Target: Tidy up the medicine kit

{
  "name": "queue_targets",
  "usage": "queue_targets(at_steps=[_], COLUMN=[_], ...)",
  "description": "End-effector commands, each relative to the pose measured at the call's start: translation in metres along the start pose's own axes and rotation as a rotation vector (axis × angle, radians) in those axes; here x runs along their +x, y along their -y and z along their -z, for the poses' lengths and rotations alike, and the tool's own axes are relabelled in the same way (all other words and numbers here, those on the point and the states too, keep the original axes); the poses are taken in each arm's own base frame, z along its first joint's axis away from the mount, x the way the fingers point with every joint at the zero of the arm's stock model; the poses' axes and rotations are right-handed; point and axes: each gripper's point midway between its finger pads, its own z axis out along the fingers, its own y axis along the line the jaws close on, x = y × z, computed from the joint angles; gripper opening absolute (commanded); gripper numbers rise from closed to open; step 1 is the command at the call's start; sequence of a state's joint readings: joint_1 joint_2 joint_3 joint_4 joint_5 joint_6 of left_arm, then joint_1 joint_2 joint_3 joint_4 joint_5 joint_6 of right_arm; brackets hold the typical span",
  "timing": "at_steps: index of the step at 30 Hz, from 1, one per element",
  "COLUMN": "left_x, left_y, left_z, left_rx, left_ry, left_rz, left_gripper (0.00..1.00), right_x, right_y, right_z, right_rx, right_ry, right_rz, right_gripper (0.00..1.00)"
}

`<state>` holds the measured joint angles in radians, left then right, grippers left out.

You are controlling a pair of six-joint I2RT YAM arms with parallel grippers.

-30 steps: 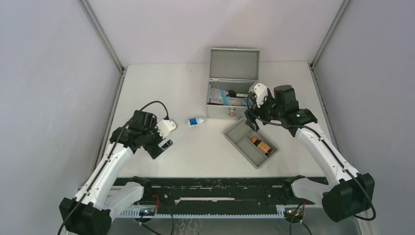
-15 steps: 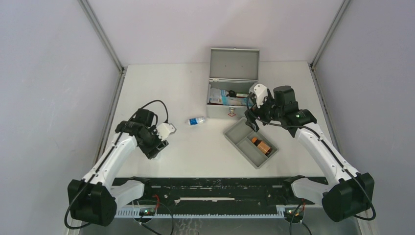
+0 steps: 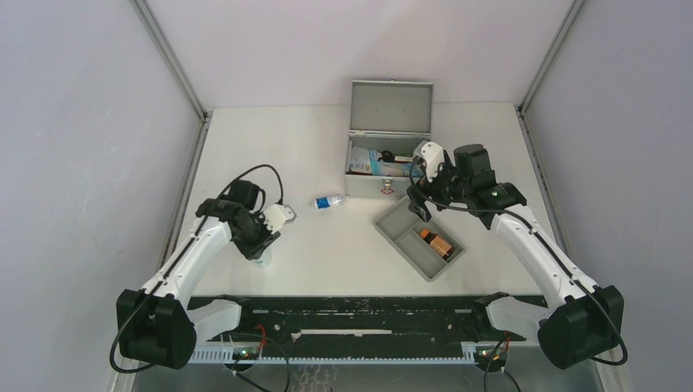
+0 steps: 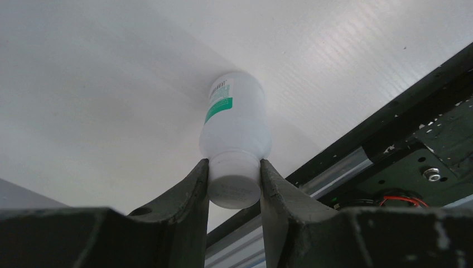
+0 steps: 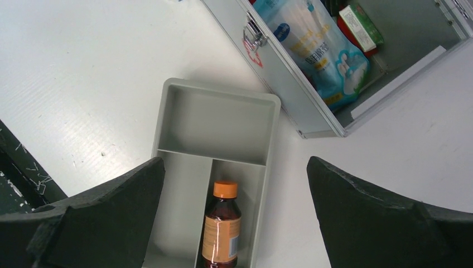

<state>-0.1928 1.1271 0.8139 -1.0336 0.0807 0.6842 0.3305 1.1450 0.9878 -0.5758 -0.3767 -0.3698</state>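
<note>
White bottle (image 4: 235, 125) near front table (image 4: 100, 84) edge

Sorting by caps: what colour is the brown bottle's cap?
Orange round cap, clearest in the right wrist view.

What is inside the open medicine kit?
The medicine kit holds a blue-and-white packet and a small green-and-white box lying on a red item. Anything beneath the packet is covered.

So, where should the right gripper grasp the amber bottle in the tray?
Probably at the orange cap, from straight above. The amber bottle lies flat in a narrow compartment of the tray; its body fills most of the width, but the narrower cap leaves room on both sides.
</note>
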Motion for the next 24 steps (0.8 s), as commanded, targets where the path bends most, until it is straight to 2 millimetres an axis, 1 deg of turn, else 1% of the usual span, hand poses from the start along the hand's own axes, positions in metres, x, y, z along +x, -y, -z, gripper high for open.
queue_targets(at_steps=[1, 3, 7, 11, 15, 19, 22, 24], left_x=[-0.021, -0.035, -0.064, -0.098, -0.134, -0.167, -0.188, -0.197], left_y=[0.008, 0.015, 0.027, 0.039, 0.054, 0.071, 0.085, 0.097], left_z=[0.011, 0.018, 0.034, 0.055, 0.076, 0.101, 0.118, 0.132], left_rx=[0.063, 0.106, 0.162, 0.207, 0.255, 0.318, 0.383, 0.460], left_ry=[0.101, 0.171, 0.297, 0.423, 0.538, 0.655, 0.749, 0.813], left_rz=[-0.019, -0.032, -0.066, -0.121, -0.194, -0.261, -0.295, -0.330], left_gripper=[0.20, 0.16, 0.10, 0.06, 0.05, 0.03, 0.02, 0.02], right_x=[-0.016, -0.023, -0.038, -0.055, -0.076, -0.093, -0.102, -0.105], right_y=[-0.011, -0.019, -0.042, -0.066, -0.091, -0.115, -0.131, -0.141], right_z=[-0.004, -0.005, -0.007, -0.008, -0.005, 0.000, 0.001, 0.000], right_rx=[-0.049, -0.090, -0.191, -0.294, -0.411, -0.503, -0.576, -0.624], right_ry=[0.070, 0.107, 0.169, 0.213, 0.281, 0.322, 0.342, 0.356], right_rz=[0.028, 0.049, 0.104, 0.147, 0.196, 0.268, 0.286, 0.281], right_gripper=[0.98, 0.97, 0.97, 0.96, 0.94, 0.93, 0.92, 0.92])
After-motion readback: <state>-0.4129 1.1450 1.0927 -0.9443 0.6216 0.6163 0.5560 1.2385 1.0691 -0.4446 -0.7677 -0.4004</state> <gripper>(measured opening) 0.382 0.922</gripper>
